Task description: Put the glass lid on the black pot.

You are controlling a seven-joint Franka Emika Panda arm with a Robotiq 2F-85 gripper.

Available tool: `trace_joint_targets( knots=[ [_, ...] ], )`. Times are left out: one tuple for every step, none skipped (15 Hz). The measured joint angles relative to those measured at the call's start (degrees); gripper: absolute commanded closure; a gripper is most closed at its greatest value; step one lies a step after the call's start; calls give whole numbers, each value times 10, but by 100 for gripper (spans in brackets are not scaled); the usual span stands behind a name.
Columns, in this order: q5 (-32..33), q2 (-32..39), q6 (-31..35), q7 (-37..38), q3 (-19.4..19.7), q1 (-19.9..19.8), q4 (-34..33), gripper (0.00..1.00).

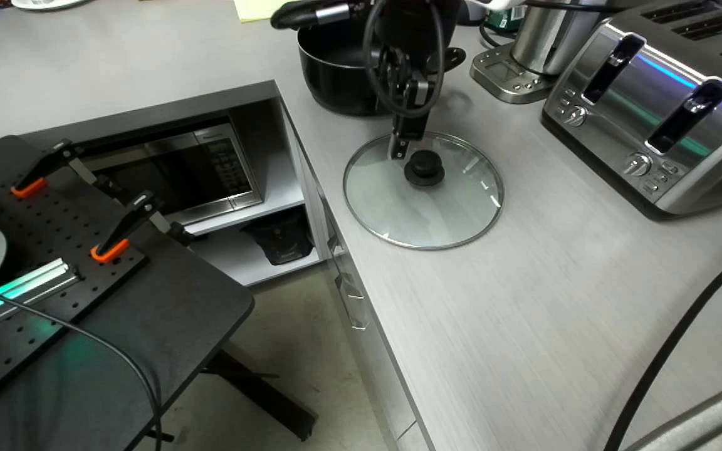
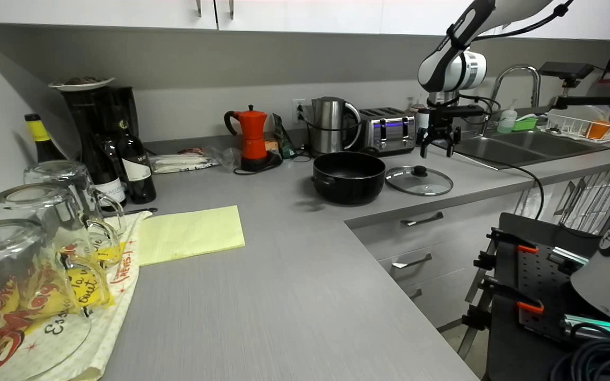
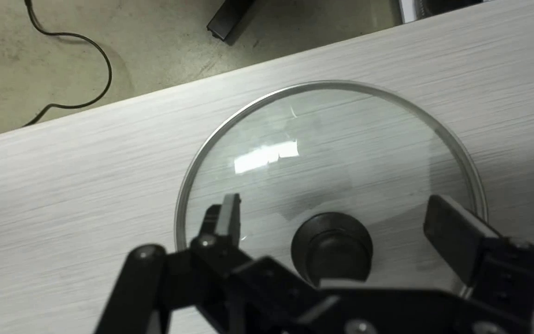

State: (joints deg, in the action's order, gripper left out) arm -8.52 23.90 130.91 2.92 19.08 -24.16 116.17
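The glass lid (image 1: 423, 210) lies flat on the counter with its black knob up, beside the black pot (image 1: 336, 84). In an exterior view the lid (image 2: 420, 184) is to the right of the open, uncovered pot (image 2: 348, 182). My gripper (image 2: 436, 151) is above the lid and points down. In the wrist view the gripper (image 3: 334, 204) is open and empty, with one finger on each side of the black knob (image 3: 336, 250) and apart from it. The lower part of the lid (image 3: 341, 130) is hidden by the gripper there. The arm covers part of the pot in an exterior view.
A silver toaster (image 1: 668, 106) and a steel kettle (image 2: 331, 127) stand behind the pot and lid. The counter's front edge (image 1: 361, 282) runs close to the lid. A sink (image 2: 517, 148) lies farther right. A yellow sheet (image 2: 191, 233) lies left of the pot.
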Motion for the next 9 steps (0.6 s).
trace_joint_targets(
  knots=[
    [0,9,6,9,1,-3,-5,0],
    [0,17,14,17,2,-6,-10,0],
    [0,24,24,26,3,-7,-15,0],
    [0,30,35,34,3,-8,-19,0],
    [0,36,46,42,4,-9,-22,0],
    [0,40,56,49,4,-9,-25,0],
    [0,44,66,55,4,-8,-27,0],
    [0,48,74,60,4,-8,-29,0],
    [0,51,81,63,4,-7,-30,0]
  ],
)
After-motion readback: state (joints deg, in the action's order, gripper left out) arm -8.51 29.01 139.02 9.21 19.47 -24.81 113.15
